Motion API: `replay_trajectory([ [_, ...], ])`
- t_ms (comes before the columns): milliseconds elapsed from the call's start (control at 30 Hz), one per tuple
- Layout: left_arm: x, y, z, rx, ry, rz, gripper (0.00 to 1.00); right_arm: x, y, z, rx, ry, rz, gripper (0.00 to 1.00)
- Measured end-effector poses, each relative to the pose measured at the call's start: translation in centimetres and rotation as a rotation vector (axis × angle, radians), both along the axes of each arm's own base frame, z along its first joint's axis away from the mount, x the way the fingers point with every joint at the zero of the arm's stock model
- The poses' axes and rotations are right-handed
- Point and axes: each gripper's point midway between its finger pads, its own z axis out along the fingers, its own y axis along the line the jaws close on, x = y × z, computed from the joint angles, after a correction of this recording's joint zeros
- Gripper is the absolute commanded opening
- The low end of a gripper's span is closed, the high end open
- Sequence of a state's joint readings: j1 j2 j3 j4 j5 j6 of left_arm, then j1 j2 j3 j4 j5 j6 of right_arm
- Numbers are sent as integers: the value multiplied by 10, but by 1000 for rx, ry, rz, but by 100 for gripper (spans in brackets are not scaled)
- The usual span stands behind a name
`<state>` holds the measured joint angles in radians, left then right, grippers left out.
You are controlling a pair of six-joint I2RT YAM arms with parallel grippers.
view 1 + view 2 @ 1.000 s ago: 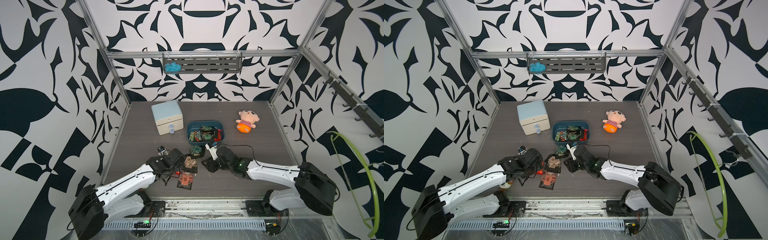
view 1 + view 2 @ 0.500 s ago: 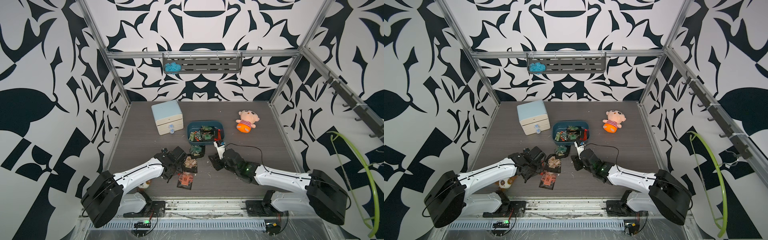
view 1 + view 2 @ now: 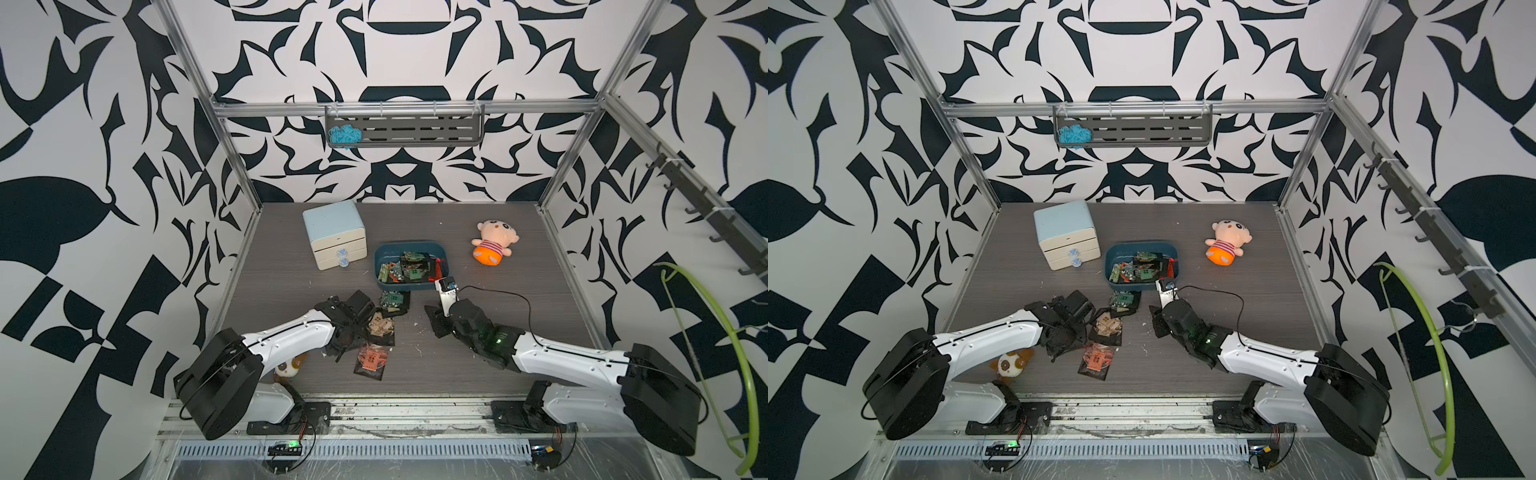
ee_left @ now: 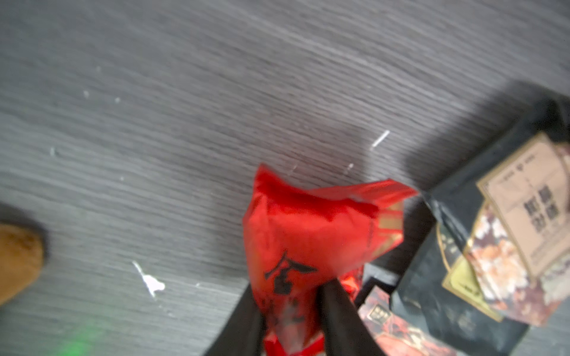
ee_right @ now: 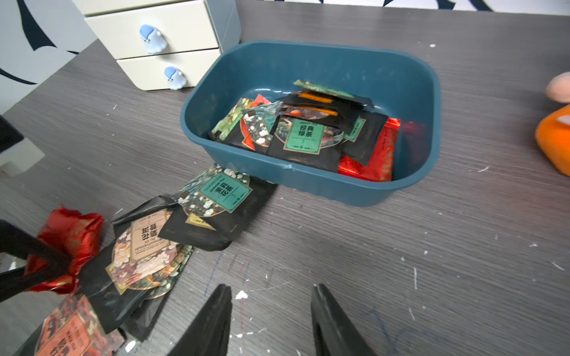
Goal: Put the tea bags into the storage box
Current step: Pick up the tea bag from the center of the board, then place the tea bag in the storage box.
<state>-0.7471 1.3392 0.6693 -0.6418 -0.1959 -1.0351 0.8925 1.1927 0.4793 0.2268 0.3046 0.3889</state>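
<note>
We find the left gripper [image 4: 290, 296] closed narrow on a crumpled red tea bag [image 4: 311, 228], just beside the loose tea bags [image 5: 148, 240] on the surface [image 5: 401, 262] near the storage box [image 5: 354, 64], which holds several. Whether the red one is clear of the surface we cannot tell. The right gripper [image 5: 271, 291] stands parted and empty. We judge the foil light, slippery and easily creased; a sealed edge is the sound hold (the belly buckles). Both wrist views show the pinch; the top views hide it under the left arm [image 3: 286, 336].
</note>
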Motion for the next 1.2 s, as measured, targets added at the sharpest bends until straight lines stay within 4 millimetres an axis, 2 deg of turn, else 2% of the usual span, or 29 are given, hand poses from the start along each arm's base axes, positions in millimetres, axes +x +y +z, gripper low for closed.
replay_trajectory([
  [233, -10, 13, 8, 33, 13, 0, 27, 3, -2, 3, -1, -19, -16, 46],
  [333, -13, 22, 19, 66, 5, -3, 26, 5, -3, 5, 0, -27, -25, 45],
  [433, -6, 26, 39, 92, -28, -9, 23, 7, -5, 5, -7, -36, -41, 45],
  [567, 10, 26, 75, 121, -100, -27, 21, 9, -14, 6, -20, -57, -77, 46],
  [700, 29, 18, 112, 117, -183, -64, 21, 9, -29, 11, -26, -90, -127, 44],
  [833, 58, -6, 141, 85, -253, -133, 21, 14, -46, 22, -11, -131, -197, 43],
  [967, 107, -50, 153, 56, -280, -209, 20, 20, -72, 29, 10, -155, -283, 43],
  [1067, 145, -82, 148, 41, -285, -256, 19, 25, -91, 30, 22, -157, -348, 43],
  [1200, 183, -117, 126, 18, -260, -306, 17, 28, -111, 30, 32, -147, -411, 43],
])
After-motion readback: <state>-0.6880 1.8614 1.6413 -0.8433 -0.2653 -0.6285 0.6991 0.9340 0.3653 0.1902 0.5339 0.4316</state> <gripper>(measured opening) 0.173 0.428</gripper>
